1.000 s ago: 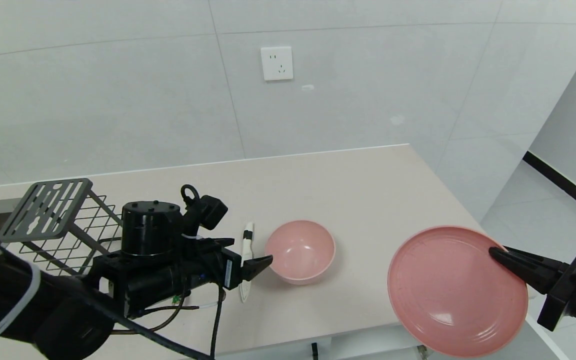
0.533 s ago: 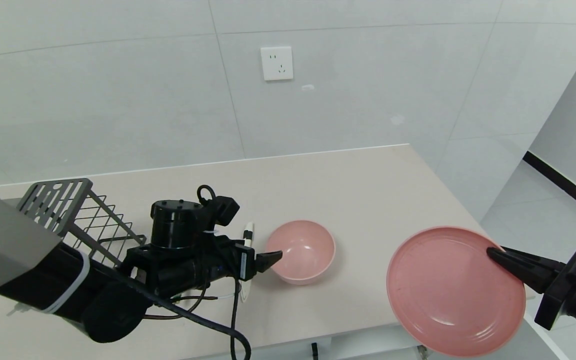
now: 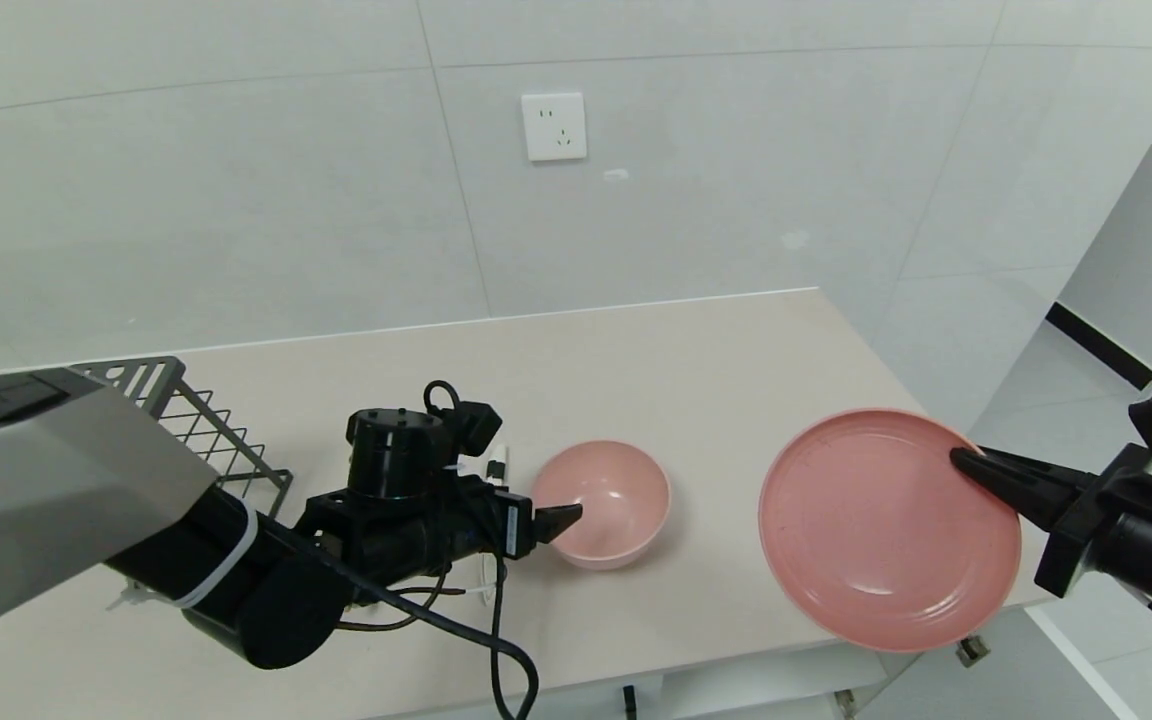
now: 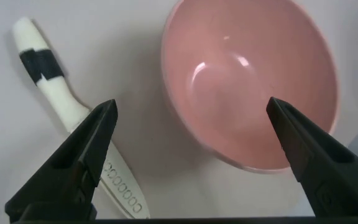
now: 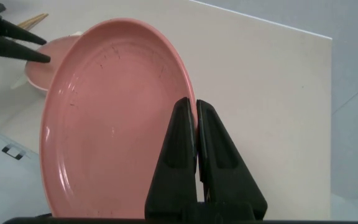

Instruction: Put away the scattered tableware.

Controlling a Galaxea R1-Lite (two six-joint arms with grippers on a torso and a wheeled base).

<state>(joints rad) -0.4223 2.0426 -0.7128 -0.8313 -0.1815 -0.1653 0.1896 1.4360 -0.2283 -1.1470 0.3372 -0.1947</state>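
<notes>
One pink plate [image 3: 876, 540], tilted, rim pinched in right claw [image 3: 958, 458].

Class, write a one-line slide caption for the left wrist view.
Open left gripper frames a pink bowl, with a white utensil lying beside it.

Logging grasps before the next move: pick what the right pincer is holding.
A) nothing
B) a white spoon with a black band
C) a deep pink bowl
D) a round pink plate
D: the right pincer is shut on the rim of the round pink plate, held tilted at the beige table edge; the deep pink bowl sits on the table.
</notes>
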